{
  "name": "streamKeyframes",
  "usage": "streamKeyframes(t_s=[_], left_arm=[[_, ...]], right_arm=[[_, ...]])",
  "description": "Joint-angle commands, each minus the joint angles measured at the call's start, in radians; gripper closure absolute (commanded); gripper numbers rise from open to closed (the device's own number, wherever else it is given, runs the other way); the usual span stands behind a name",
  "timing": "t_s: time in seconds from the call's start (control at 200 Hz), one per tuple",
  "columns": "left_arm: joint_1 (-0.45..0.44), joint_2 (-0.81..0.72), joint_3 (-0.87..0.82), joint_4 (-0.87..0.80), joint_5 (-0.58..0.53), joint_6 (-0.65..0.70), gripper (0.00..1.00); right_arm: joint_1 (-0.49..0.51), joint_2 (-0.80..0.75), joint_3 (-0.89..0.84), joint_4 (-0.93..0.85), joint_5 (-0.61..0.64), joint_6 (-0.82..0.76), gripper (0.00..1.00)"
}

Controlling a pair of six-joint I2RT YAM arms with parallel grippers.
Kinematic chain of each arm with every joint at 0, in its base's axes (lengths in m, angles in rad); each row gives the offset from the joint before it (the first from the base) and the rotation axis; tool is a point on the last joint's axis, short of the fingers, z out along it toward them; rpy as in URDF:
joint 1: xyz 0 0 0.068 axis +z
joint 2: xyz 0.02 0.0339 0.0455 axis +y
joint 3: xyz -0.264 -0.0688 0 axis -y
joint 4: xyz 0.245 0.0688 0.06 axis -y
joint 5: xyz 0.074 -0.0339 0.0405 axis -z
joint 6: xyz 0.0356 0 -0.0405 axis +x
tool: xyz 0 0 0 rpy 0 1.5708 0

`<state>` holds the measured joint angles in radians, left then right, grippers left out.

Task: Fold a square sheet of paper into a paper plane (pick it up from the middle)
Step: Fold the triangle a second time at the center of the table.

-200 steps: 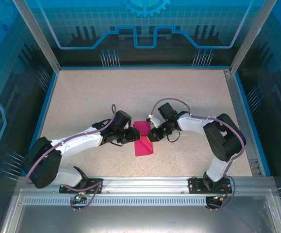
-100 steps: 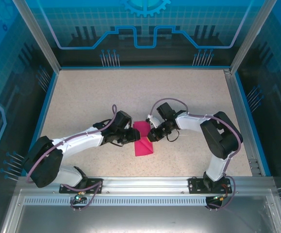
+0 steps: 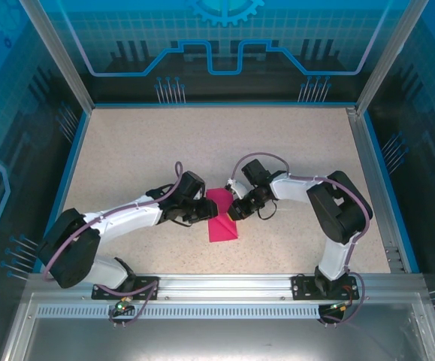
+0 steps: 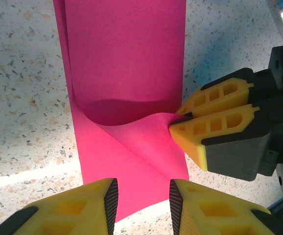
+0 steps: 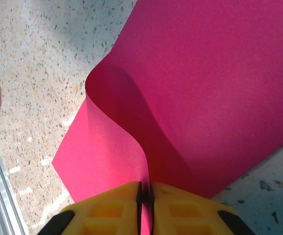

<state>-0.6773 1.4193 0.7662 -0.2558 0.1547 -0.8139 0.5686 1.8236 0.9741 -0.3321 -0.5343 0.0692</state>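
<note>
The square sheet of paper (image 3: 223, 226) is magenta-pink and lies partly folded on the speckled table between my two grippers. My right gripper (image 3: 234, 211) is shut on one edge of the sheet (image 5: 219, 88). It holds that flap lifted, so the paper curls up from the table. In the right wrist view the right gripper (image 5: 145, 190) has its pads pressed together on the thin edge. My left gripper (image 4: 142, 196) stands open just over the near edge of the sheet (image 4: 126, 63), its jaws apart and holding nothing. The right gripper's yellow fingers (image 4: 214, 127) show there, pinching the flap.
The speckled table (image 3: 142, 150) is walled by blue rails and clear panels. A metal rail (image 3: 225, 289) carrying the arm bases runs along the near edge. The right arm's bulky elbow (image 3: 337, 207) sits to the right of the paper.
The right arm's elbow has shifted a little to the left. The right gripper keeps its hold on the flap. The left gripper and the paper have barely moved.
</note>
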Motion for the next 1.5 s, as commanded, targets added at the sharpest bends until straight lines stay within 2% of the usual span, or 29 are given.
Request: streamKeyframes(t_s=[0.0, 0.33, 0.56, 1.08, 1.31, 1.496], left_arm=[[-0.011, 0.010, 0.034, 0.004, 0.015, -0.012, 0.63], [-0.013, 0.026, 0.043, 0.008, 0.019, -0.017, 0.65], [-0.014, 0.043, 0.038, 0.044, 0.035, -0.040, 0.77], [-0.016, 0.081, 0.034, 0.102, 0.063, -0.074, 0.78], [-0.018, 0.111, 0.020, 0.152, 0.078, -0.104, 0.84], [-0.020, 0.145, 0.016, 0.217, 0.094, -0.120, 0.84]], right_arm=[[-0.006, -0.006, 0.002, -0.024, -0.011, -0.014, 0.86], [-0.006, 0.003, -0.003, -0.019, 0.012, -0.008, 0.86], [-0.005, 0.010, -0.004, -0.019, 0.031, -0.003, 0.86], [-0.005, 0.024, -0.008, -0.013, -0.028, -0.009, 0.85], [-0.005, 0.040, -0.002, -0.018, -0.009, -0.007, 0.85], [-0.004, 0.041, -0.003, -0.022, -0.001, -0.008, 0.85]])
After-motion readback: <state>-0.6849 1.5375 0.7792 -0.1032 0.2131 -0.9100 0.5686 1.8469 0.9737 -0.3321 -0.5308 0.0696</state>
